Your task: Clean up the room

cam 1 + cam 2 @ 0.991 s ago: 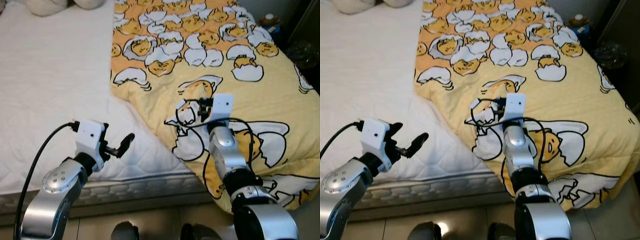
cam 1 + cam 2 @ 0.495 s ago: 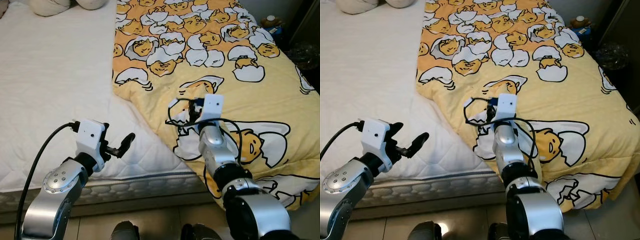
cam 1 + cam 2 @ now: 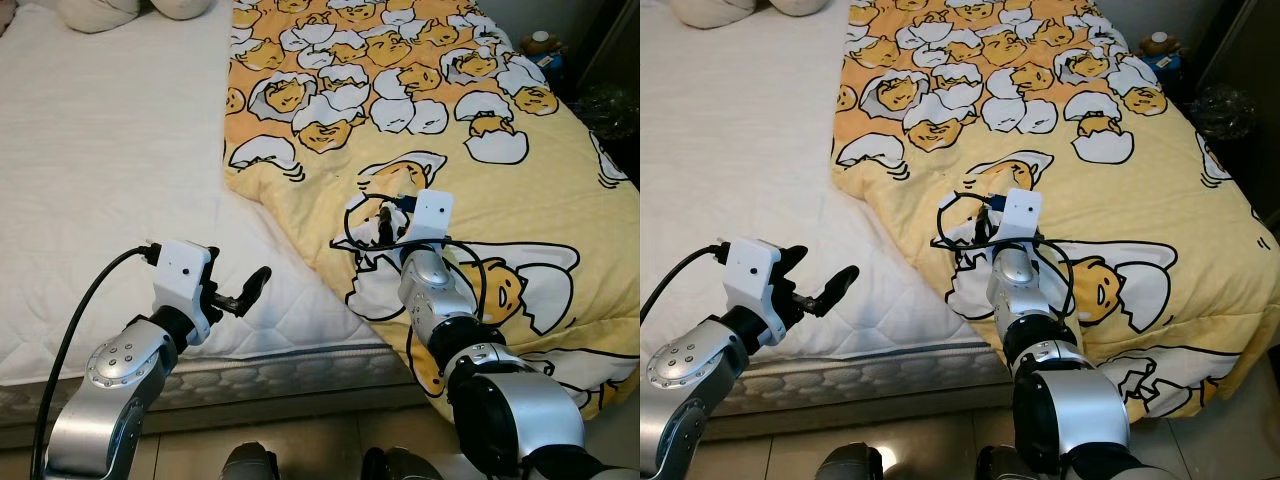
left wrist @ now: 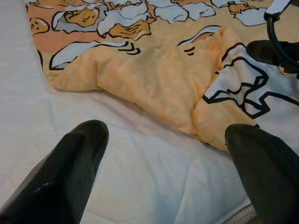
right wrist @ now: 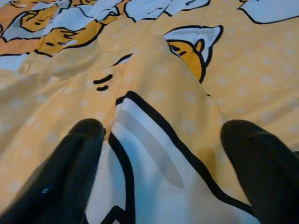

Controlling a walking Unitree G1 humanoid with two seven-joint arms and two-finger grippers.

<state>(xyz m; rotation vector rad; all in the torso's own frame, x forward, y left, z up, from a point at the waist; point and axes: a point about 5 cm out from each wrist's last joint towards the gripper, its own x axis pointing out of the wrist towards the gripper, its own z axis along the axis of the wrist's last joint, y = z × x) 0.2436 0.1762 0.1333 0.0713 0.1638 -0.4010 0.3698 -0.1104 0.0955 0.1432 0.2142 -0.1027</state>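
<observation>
My right pincer (image 5: 159,154) is spread over a raised fold of the yellow blanket (image 3: 420,120) on the bed (image 3: 100,150); I should pinch it deep. Left pincer (image 4: 163,172) waits spread above the mattress

Two pale pillows (image 3: 135,10) at the far left are getting cut off by the top edge. At the far right, a small jar-like thing (image 3: 541,42) on a blue thing is showing too small to tell, and the dark heap (image 3: 610,105) near it is running off the right edge. The duvet (image 3: 500,190) is covering the right side of the mattress (image 3: 110,160). The right gripper (image 3: 381,226) is sitting partly behind its own white wrist block, so its fingers cannot be read from the head views. Something dark (image 3: 250,465) at the near edge is getting cropped.
</observation>
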